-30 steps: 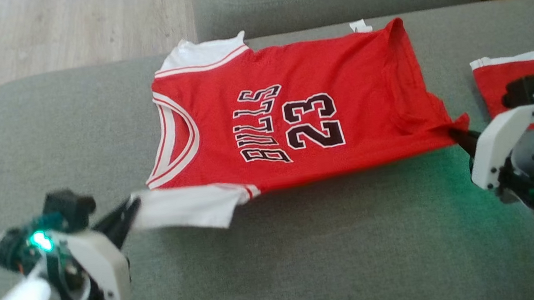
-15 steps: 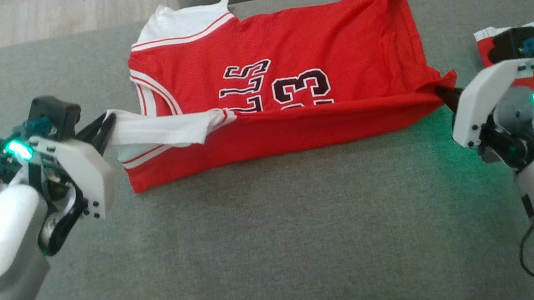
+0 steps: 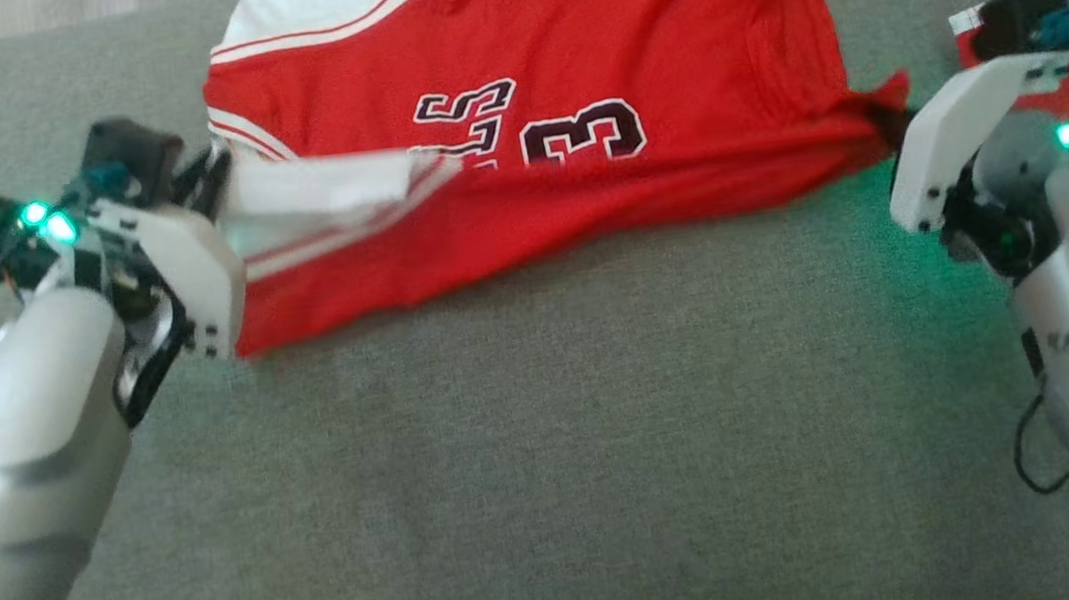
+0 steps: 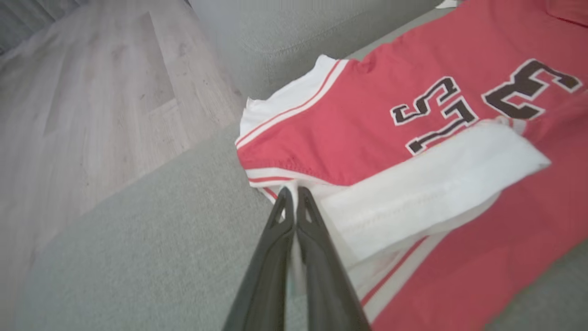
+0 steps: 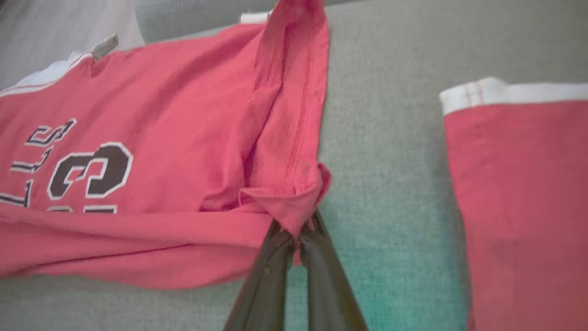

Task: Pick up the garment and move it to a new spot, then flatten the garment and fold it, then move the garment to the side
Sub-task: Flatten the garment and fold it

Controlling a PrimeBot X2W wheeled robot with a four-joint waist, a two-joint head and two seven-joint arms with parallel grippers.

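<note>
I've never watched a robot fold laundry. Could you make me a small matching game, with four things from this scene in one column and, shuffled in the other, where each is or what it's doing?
Things
1. left end effector
2. right end effector
3. second red garment
4. wood floor

Places or states
A. shut on the hem corner of the jersey
B. lying on the grey cushion, apart from the jersey, beyond its hem
C. past the cushion's edge
D. shut on the jersey's white sleeve

Pairs: 1-D, 2-A, 3-B, 4-C
</note>
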